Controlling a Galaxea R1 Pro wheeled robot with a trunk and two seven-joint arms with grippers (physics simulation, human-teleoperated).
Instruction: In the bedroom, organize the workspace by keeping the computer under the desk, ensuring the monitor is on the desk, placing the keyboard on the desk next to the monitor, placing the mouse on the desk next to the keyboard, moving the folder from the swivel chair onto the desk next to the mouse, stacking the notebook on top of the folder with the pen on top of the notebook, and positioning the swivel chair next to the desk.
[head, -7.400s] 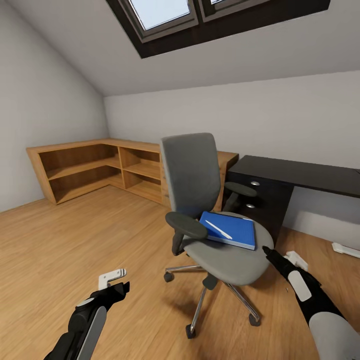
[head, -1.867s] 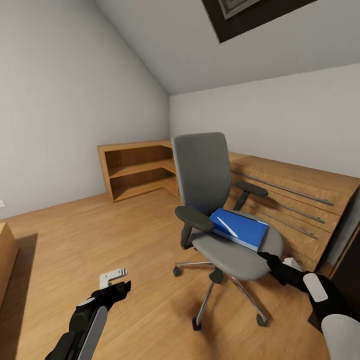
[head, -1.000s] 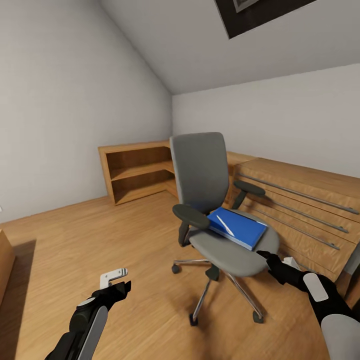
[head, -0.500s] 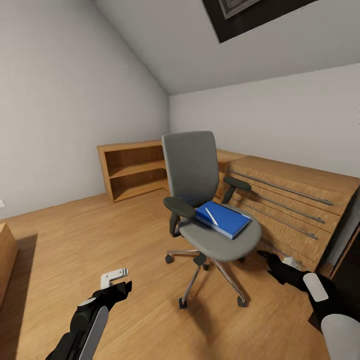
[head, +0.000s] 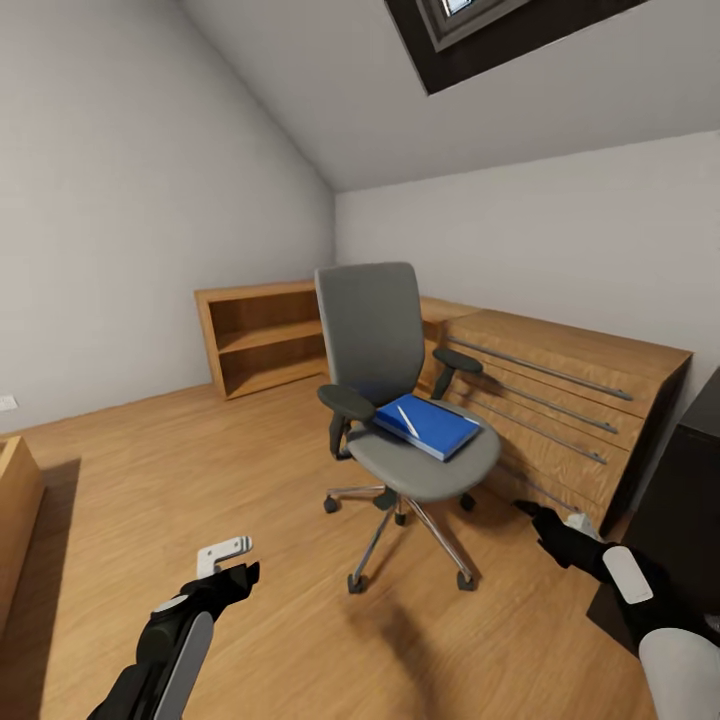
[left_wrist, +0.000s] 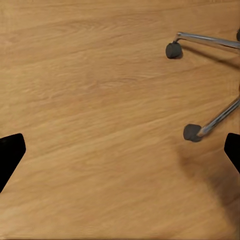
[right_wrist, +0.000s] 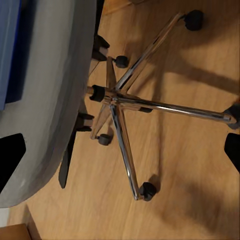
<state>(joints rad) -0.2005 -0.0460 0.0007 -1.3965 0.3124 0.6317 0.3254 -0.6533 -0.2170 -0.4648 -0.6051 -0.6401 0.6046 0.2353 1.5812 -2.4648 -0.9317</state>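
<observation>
Swivel chair (head: 400, 400) on wooden floor (head: 200, 480); blue folder (head: 428, 424) and white pen (head: 407, 420) are carried on its seat.

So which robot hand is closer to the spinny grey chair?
The right. The right gripper hangs just beside the swivel chair, near its seat edge. The left gripper sits lower over the floor, farther from the chair's wheeled base.

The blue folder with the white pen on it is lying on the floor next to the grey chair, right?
Not quite. The blue folder with the white pen on it lies on the seat of the grey chair, not on the floor. The head view shows it between the armrests.
</observation>
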